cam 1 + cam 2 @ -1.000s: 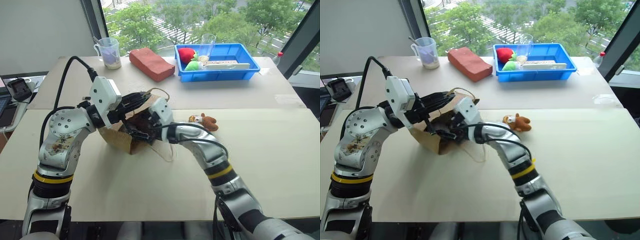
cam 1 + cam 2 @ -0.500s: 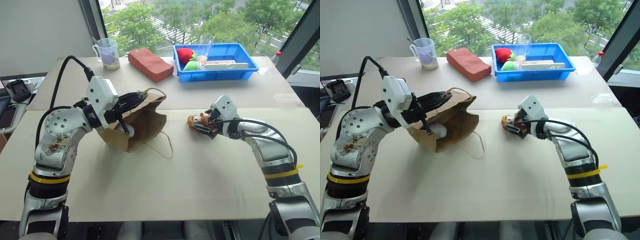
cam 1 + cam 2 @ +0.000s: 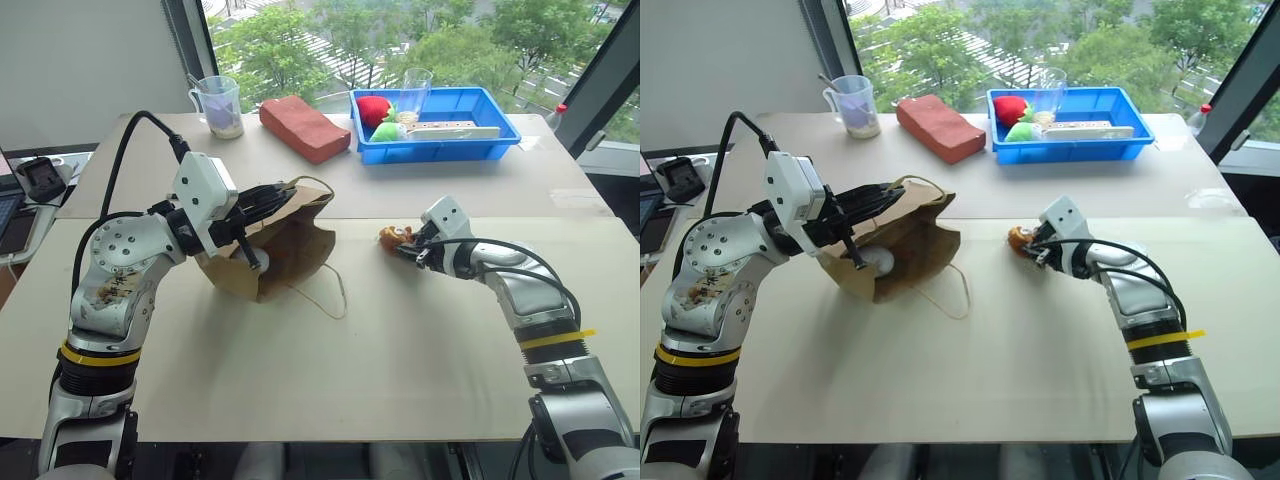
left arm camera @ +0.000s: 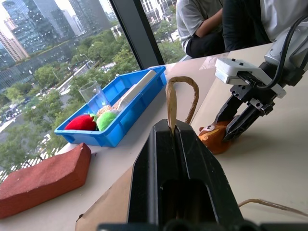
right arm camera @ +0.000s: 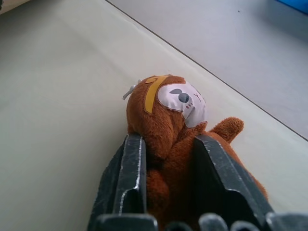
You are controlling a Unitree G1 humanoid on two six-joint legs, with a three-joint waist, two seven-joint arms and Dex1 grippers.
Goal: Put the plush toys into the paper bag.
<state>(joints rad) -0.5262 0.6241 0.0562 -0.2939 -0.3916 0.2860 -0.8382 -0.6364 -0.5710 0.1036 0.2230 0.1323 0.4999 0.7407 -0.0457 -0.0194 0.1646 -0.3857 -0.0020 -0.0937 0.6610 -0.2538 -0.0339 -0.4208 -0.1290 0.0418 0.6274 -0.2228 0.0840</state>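
Observation:
The paper bag (image 3: pixel 285 245) lies on its side on the table with its mouth held up by my left gripper (image 3: pixel 288 192), which is shut on the rim by the looped handle (image 4: pixel 180 84). Inside the bag's mouth sits the fluffy white plush toy (image 3: pixel 878 262). To the right of the bag, the brown plush toy (image 5: pixel 168 106) with the pale face lies on the table. My right gripper (image 3: pixel 408 247) is shut on its body, and both fingers (image 5: pixel 132 168) press into the fur.
A reddish brick-shaped block (image 3: pixel 303 127) and a plastic cup (image 3: pixel 220 105) stand at the back. A blue tray (image 3: pixel 480 145) at the back right holds red and green soft items, a glass and a white strip. People sit beyond the table (image 4: pixel 216 24).
My right arm has swung from the bag's mouth over to the brown toy and its fingers have shut on it. The left gripper and the bag have stayed put.

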